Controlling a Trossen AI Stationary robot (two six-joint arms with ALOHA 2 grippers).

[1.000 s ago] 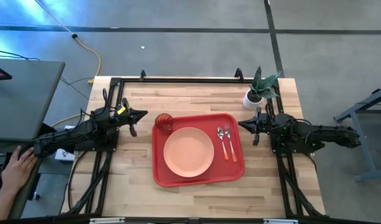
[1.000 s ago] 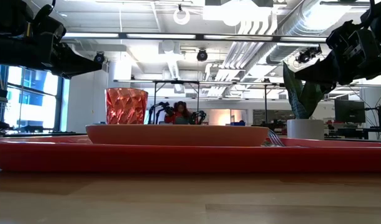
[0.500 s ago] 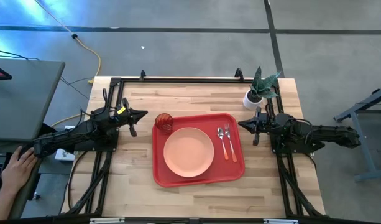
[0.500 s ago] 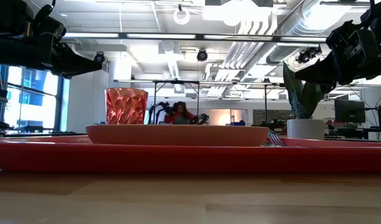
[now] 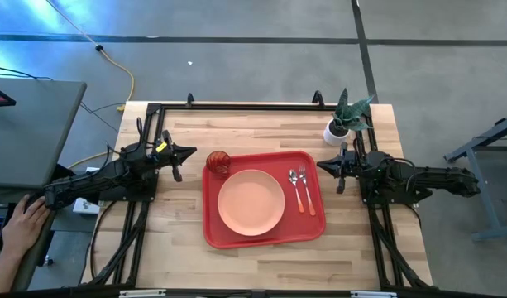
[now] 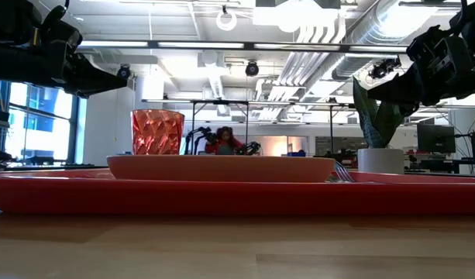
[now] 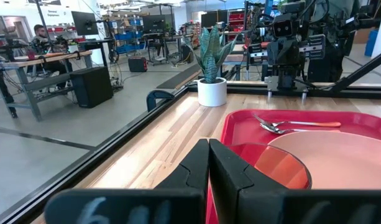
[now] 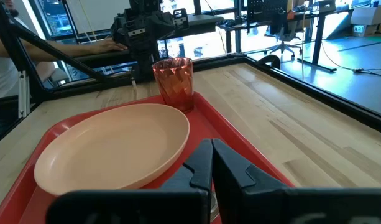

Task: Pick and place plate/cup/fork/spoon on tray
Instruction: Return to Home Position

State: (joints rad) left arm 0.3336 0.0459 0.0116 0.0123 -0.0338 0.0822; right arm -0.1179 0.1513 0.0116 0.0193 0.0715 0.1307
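So everything was sitting on the big bright red rectangular plastic tray [image 5: 264, 238] in the middle of the light wooden desk [image 5: 261, 132]. The round peach-pink plate [image 5: 251, 202] lay flat in the tray's middle. The small translucent red-orange tumbler cup [image 5: 219, 161] stood upright in the tray corner nearest the left pincer [image 5: 189, 153], just past its tips. The little fork with silver tines and thin orange handle [image 5: 303, 190] and the matching orange-handled spoon with its rounded silver bowl [image 5: 294, 189] lay side by side between the plate and the right pincer [image 5: 322, 165], on the tray's strip closest to that pincer.

Both pincers were closed tight, fingers [image 7: 209, 168] pressed together, holding nothing. Each hung above the desk just off its own side of the tray, pointing in at it.

Around them: a white pot with a green spiky plant [image 5: 339, 124] stood on the desk right beside the right arm, off the tray, near the desk's far corner. A person's hand [image 5: 20, 223] rested at a grey side table beyond the left arm, well clear of the pincer. Nothing lay between either pincer and the tray edge.
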